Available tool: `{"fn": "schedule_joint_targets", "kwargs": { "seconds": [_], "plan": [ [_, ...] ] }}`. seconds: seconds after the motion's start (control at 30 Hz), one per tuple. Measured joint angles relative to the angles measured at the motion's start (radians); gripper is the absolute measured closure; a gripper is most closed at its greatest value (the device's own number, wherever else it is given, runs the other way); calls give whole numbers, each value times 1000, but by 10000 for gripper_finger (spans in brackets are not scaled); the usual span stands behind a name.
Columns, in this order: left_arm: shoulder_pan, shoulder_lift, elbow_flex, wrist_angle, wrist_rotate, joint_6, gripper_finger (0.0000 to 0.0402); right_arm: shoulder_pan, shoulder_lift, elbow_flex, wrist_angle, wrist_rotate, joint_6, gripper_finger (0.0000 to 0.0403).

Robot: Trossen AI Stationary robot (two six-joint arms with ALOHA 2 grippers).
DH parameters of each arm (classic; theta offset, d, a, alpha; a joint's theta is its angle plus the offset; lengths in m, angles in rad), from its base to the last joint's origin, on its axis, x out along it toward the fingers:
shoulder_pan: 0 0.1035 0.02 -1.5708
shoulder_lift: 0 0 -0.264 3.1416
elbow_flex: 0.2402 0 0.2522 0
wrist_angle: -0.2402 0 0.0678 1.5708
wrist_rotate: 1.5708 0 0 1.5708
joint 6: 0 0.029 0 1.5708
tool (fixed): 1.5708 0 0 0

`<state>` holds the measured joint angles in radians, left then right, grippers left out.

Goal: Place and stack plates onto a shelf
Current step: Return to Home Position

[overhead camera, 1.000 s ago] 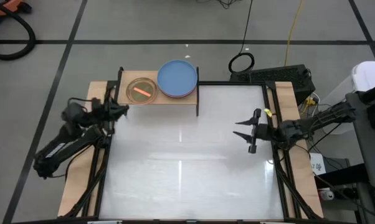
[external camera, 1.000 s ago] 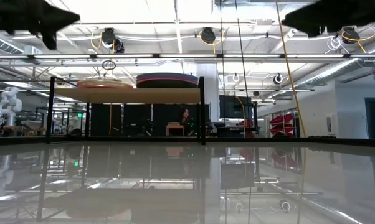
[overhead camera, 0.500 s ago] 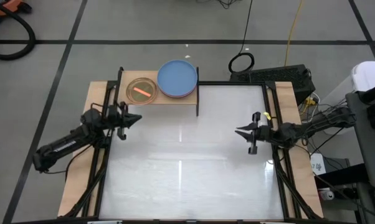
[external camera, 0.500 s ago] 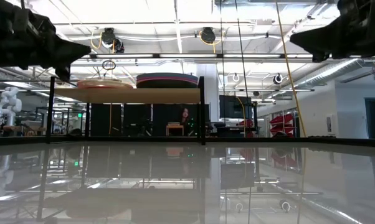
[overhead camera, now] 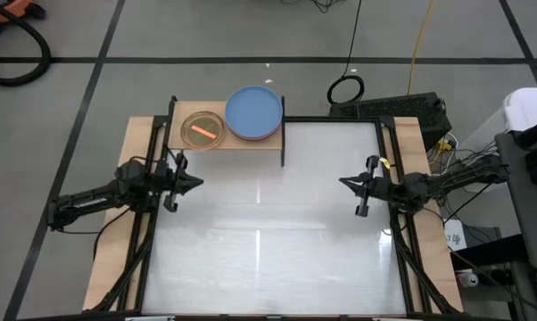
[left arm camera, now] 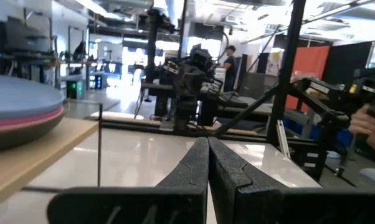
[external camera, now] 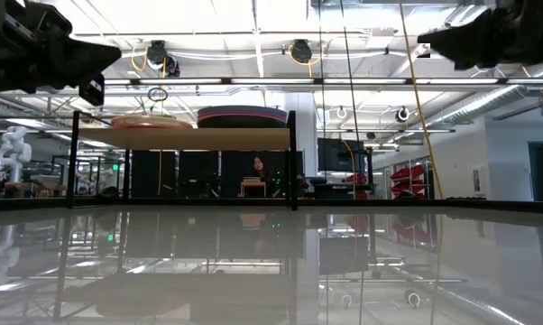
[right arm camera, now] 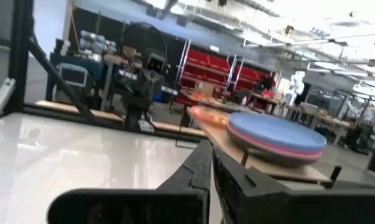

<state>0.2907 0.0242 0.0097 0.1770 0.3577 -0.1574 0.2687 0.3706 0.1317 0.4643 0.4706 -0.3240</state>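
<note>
The shelf (overhead camera: 228,140), a light wooden board on thin black legs, stands at the table's far edge, left of the middle. On it lies a stack of larger plates (overhead camera: 254,113) with a blue one on top and a magenta one under it (right arm camera: 275,138). Left of that sits a smaller translucent plate (overhead camera: 202,128) with an orange strip in it. My left gripper (overhead camera: 197,184) hovers shut at the table's left side, nearer than the shelf, pointing right. My right gripper (overhead camera: 342,183) hovers shut at the right side, pointing left. Both hold nothing.
The shelf's black legs (overhead camera: 283,147) reach down to the white tabletop (overhead camera: 268,241). Wooden side boards with black rails (overhead camera: 135,259) run along both table sides. Cables and a black box (overhead camera: 402,109) lie beyond the far right corner. A person (external camera: 256,167) shows in the room behind.
My left gripper has swung from beside the shelf's left end toward the table's near edge and a little right, sinking, and stays shut. My right gripper has shut its open fingers on nothing and sunk slightly. The plates and shelf have not moved.
</note>
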Motion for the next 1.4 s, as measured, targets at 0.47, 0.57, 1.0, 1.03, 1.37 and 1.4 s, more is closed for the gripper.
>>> {"fn": "schedule_joint_targets", "kwargs": {
  "seconds": [0.47,0.57,1.0,1.03,1.37,1.4],
  "plan": [
    [-7,0,130,-218,-1,60,399,61,-317,61,-338,-3,-4,403],
    [-7,0,125,-224,-1,59,399,61,-370,61,-406,-16,22,403],
    [-7,0,-1,-90,-17,50,399,61,-369,-41,-414,-58,110,403],
    [-7,1,0,-112,-18,49,399,61,-369,-55,-396,-58,118,403],
    [-7,6,0,-117,-18,69,399,55,-368,-112,-333,-52,103,403],
    [-7,6,0,-117,-18,73,398,53,-368,-112,-332,-52,103,403]
  ]
}}
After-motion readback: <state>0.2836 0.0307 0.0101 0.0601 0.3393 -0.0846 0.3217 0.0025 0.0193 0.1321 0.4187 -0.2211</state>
